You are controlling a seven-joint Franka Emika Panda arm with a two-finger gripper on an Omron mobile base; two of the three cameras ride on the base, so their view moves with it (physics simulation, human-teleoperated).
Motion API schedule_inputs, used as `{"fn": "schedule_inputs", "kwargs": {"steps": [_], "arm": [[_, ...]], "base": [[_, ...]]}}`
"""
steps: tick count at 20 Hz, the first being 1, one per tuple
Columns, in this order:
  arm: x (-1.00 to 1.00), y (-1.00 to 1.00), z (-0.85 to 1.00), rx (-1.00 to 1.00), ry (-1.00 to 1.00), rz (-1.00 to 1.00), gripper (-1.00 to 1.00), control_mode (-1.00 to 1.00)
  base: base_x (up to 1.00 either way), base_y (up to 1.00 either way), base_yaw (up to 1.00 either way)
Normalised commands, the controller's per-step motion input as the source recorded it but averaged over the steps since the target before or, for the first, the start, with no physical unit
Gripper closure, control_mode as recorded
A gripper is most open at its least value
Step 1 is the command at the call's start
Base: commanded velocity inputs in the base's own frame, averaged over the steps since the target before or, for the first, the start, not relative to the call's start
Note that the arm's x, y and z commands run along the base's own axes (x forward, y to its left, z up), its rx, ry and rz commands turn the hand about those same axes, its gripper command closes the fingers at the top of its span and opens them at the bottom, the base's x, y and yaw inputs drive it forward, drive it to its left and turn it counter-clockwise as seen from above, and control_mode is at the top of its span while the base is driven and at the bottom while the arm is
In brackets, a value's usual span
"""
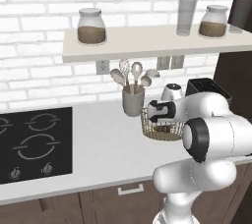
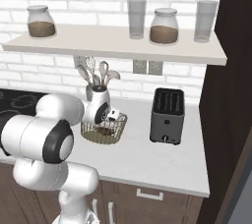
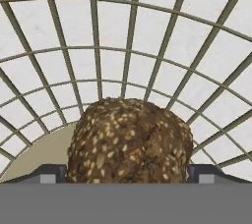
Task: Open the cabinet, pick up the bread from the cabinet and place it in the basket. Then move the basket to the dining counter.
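The bread (image 3: 129,142) lies closest to the hand camera, a lumpy dark brown loaf flecked with pale seeds, sitting between the two dark fingertips (image 3: 49,174) of the hand (image 3: 129,176). The tips stand wide, one on each side of the loaf, and whether they touch it cannot be told. The loaf is roundish, with no clear long axis and no marked direction.

It rests on the tan bottom of the basket (image 3: 34,154), whose thin wire mesh rises behind and around it. In the left base view the basket (image 1: 160,132) stands on the light grey desk (image 1: 103,144), with the arm's wrist bent down over its rim; in the right base view the basket (image 2: 103,129) sits just in front of the grey utensil cup (image 2: 97,92), and a dark patch of bread (image 2: 104,131) shows through the wire.

Further out, a grey toaster (image 2: 168,115) stands to the right of the basket, well apart from it, and a black hob (image 1: 34,144) lies to the left. Above, a pale shelf (image 2: 113,43) carries glass jars (image 2: 163,25) with brown filling and plain glasses (image 2: 136,18). No writing or label can be read anywhere.
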Motion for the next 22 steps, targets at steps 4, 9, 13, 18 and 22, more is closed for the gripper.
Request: {"fn": "schedule_inputs", "kwargs": {"steps": [4,9,13,18,22], "arm": [[0.02,-0.01,-0.03,0.00,0.00,0.00,-1.00,-1.00],[-0.04,0.00,0.00,0.00,-0.03,0.00,-1.00,-1.00],[-0.18,0.00,0.05,0.00,-0.12,0.00,-1.00,-1.00],[-0.31,-0.02,0.31,0.00,-0.14,0.00,-1.00,-1.00],[-0.38,-0.01,0.57,0.00,-0.17,-0.01,-1.00,-1.00]], "base": [[0.00,0.00,0.00],[0.00,0.00,0.00],[0.00,0.00,0.00],[0.00,0.00,0.00],[0.00,0.00,0.00]]}}
